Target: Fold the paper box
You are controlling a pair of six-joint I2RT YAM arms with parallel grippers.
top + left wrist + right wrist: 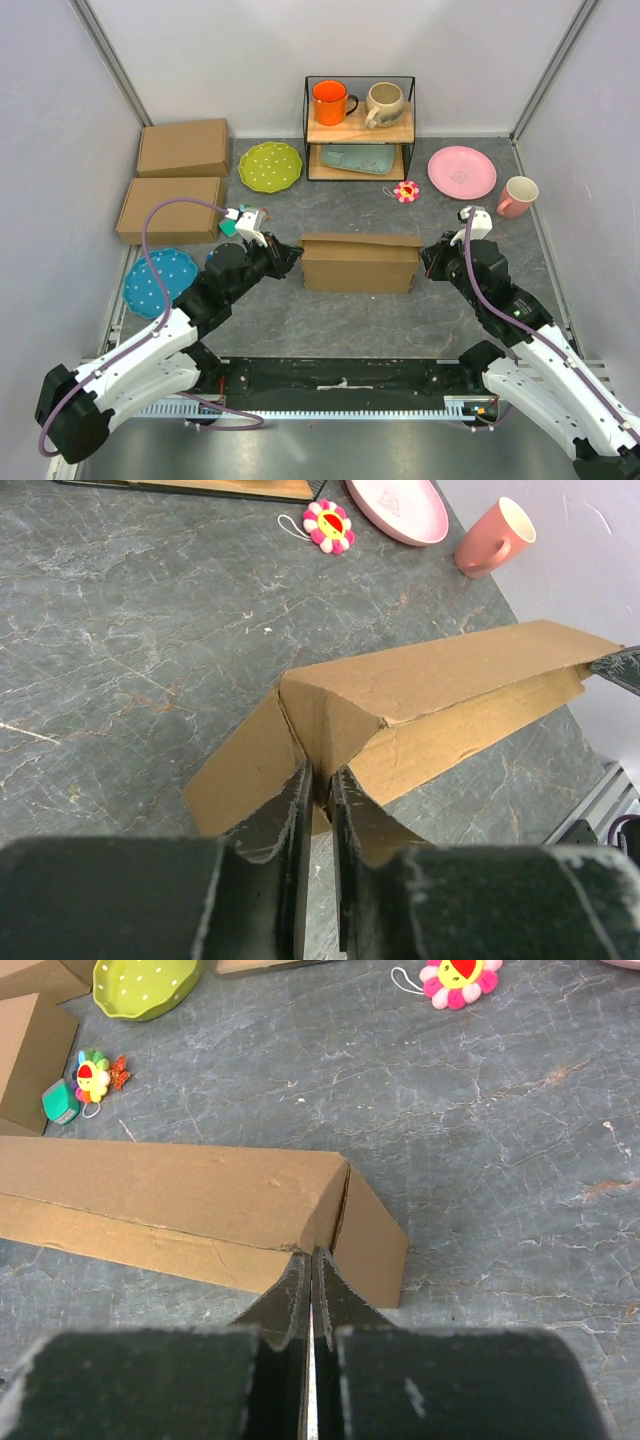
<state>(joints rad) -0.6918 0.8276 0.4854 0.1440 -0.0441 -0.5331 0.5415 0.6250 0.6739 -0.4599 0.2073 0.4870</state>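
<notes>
Top external shows the paper box [360, 262] folded up, plain brown.

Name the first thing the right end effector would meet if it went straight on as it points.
The paper box: its end corner lies at the closed tips of the right end effector, so contact would come at once, if not already.

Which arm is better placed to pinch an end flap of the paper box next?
Left, probably. The left gripper has its jaws slightly apart around an end corner of the paper box and could close. The right gripper is shut, tips against the other end, and must open first.
</notes>
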